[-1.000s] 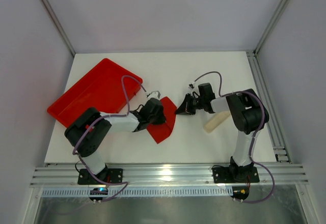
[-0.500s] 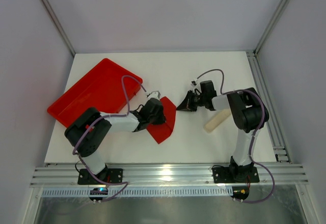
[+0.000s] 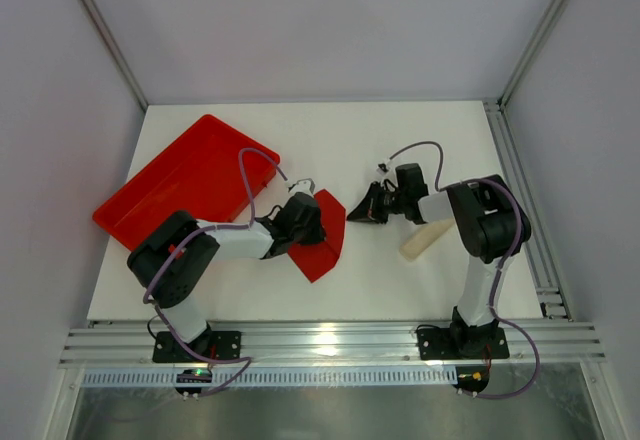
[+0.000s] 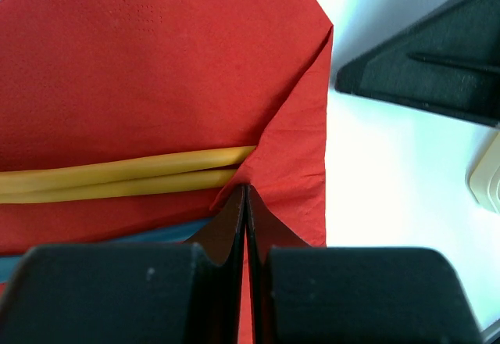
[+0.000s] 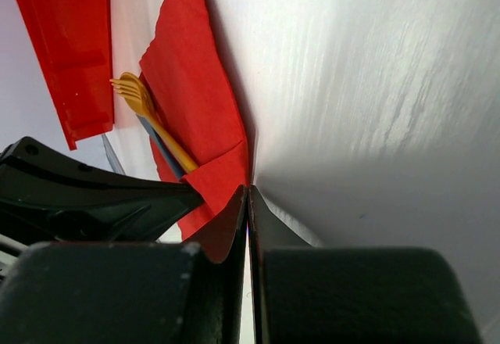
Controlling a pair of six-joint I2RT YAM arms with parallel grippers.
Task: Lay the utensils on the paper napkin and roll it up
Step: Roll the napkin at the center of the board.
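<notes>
The red paper napkin [image 3: 326,246] lies on the white table between the arms. It also shows in the left wrist view [image 4: 156,70] and the right wrist view [image 5: 195,86]. Two yellow-tan utensils [image 4: 125,174] lie side by side on it, with a blue piece beside them; a fork head [image 5: 133,90] shows. One napkin edge is folded over their ends. My left gripper [image 3: 308,224] [image 4: 246,191] is shut on that raised fold. My right gripper [image 3: 353,213] [image 5: 248,191] is shut, its tips at the napkin's right edge.
A large red plastic tray [image 3: 170,185] lies at the back left, its edge in the right wrist view [image 5: 70,47]. A cream cylinder-like object [image 3: 425,238] lies to the right of my right gripper, also seen at the left wrist view's edge [image 4: 488,173].
My right gripper has shifted slightly beside the napkin's right edge. The left gripper and the napkin have stayed in place.
</notes>
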